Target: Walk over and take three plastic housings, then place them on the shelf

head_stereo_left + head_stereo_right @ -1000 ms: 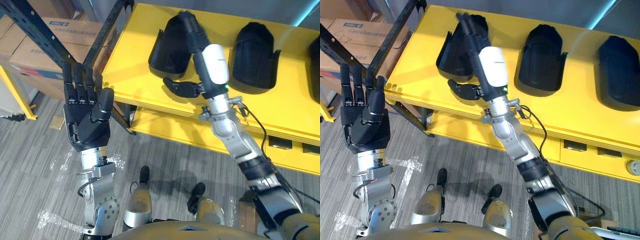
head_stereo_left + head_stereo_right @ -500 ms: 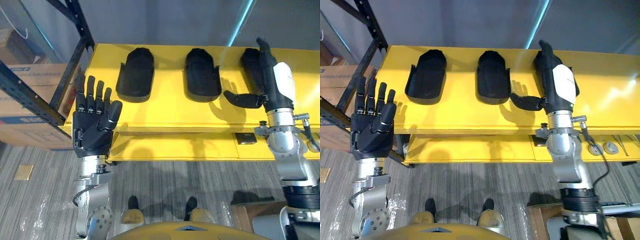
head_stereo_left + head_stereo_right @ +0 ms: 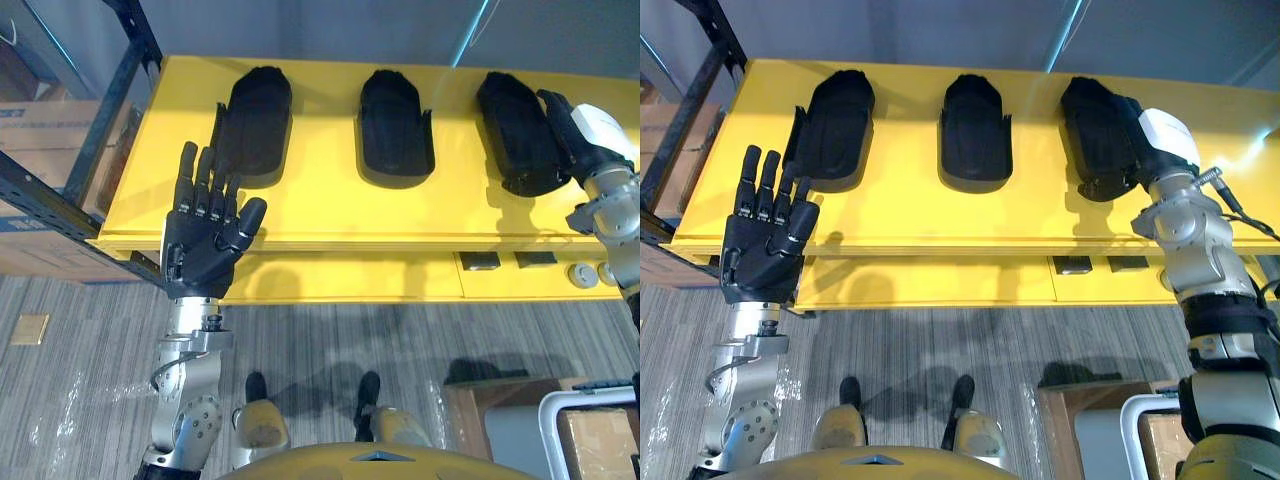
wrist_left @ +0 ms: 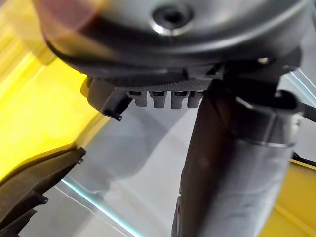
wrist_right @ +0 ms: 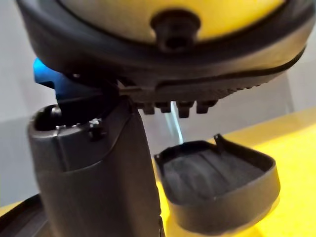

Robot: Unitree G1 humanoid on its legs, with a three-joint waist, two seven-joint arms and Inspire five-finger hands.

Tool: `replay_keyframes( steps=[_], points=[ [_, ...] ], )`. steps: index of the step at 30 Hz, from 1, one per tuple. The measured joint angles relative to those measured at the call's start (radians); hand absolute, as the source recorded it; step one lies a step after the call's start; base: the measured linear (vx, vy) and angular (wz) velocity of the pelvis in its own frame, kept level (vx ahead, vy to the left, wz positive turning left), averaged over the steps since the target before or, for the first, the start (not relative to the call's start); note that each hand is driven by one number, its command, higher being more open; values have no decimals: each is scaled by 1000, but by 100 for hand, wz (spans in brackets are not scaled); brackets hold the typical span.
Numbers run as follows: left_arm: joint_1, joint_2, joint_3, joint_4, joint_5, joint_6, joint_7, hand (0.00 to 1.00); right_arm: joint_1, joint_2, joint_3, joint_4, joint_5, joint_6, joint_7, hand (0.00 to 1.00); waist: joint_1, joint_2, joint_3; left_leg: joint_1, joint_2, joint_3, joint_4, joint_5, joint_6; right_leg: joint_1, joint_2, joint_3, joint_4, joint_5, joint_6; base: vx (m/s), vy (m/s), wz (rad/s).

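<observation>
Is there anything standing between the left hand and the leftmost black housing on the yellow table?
Nothing visible does. The left hand is open at the front edge of the yellow table, and only bare tabletop lies between it and the leftmost housing.

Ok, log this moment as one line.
phase: reaching | left hand: open, raised before yellow table | right hand: open, beside right housing | middle housing, left housing: lying on table
</observation>
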Motion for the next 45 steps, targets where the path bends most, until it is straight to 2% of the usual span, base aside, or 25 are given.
replay_keyframes(
  steps=[6, 10, 17, 27, 34, 38, 45],
  points=[
    [-16, 10, 15, 20, -1, 1, 9, 100, -53, -1, 46, 30, 24, -1, 98, 100, -1, -4, 30, -19, 0, -9, 23, -10, 1, -7, 0, 0, 0, 2, -3, -6, 3, 1],
    [-21, 23, 21, 20, -2, 1, 1, 100, -67, -31, 48, 41, 41, 20, 163, 100, 2, -4, 31, -23, 0, -10, 33, -17, 3, -5, 0, 1, 0, 0, -5, 0, 0, 0],
    [-20, 24, 21, 20, -2, 5, -1, 100, -70, -31, 48, 61, 64, 40, 197, 100, 0, -4, 32, -3, 0, -5, 32, -21, 2, 9, 1, 8, 1, -5, -13, -2, 4, -2],
    [-12, 20, 41, 17, 0, 43, -20, 100, 84, -31, -67, 1, 63, 50, 278, 100, -2, -5, 31, 43, 0, 15, 11, -25, 1, 39, 2, 24, 2, -10, -19, -5, 6, -4],
    [-5, 18, 41, 11, 2, 58, -23, 100, 133, -31, -129, -10, 63, 90, 334, 100, 0, -7, 30, 83, -3, 27, -27, -13, -3, 55, 0, 25, 2, -10, -18, 0, 1, 0],
    [-1, 17, 41, 5, 10, 71, -23, 100, 163, -31, -151, -18, 63, 92, 358, 100, -3, -7, 28, 106, -4, 33, -52, -2, -4, 65, 0, 27, 2, -11, -17, -5, 2, -2],
    [39, 16, 41, 5, 10, 87, -24, 100, 210, -31, -157, -17, 63, 89, 361, 100, -6, -8, -10, 121, -6, 38, -78, 13, -5, 66, 0, 28, 2, -12, -15, -2, 0, -1]
  ],
)
